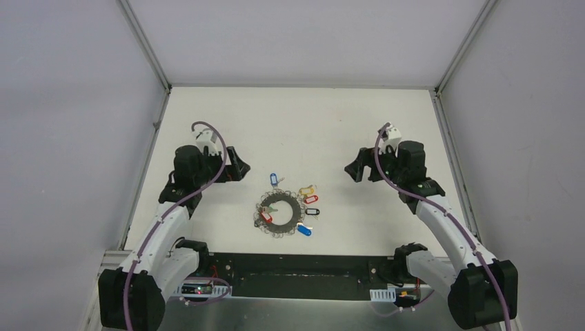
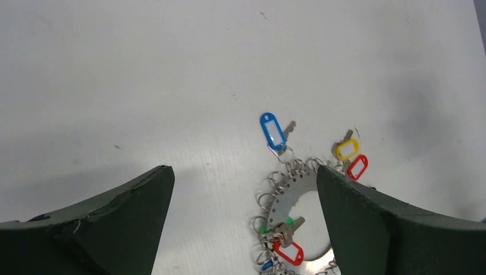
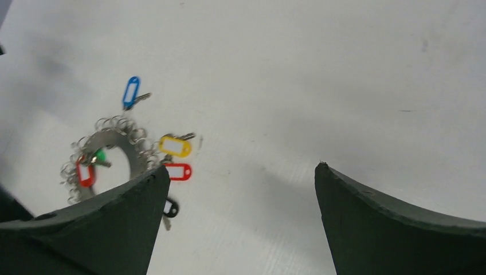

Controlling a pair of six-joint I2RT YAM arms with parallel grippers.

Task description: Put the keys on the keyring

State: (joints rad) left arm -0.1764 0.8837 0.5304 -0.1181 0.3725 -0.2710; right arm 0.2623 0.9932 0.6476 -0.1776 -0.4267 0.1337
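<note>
White counter [image 1: 310, 124], grey walls [image 1: 62, 103] around it. Big flat grey metal keyring [image 1: 281, 212] edged with wire loops sits near-centre. Silver key with a red oblong tag [image 1: 265, 216] lies on its left rim, and the silver key with a blue oblong tag [image 1: 274, 181] is right at its far edge. Farther back, the left jaws and right jaws both gape wide, holding nothing.

White table [image 1: 303, 117] enclosed by plain pale grey walls [image 1: 69, 103].

From the left wrist, the keyring [image 2: 285, 199] runs behind a finger [image 2: 395, 229] and off the bottom edge. From the right wrist, a finger [image 3: 97, 229] covers its near rim and part of the black tag [image 3: 170, 208].
</note>
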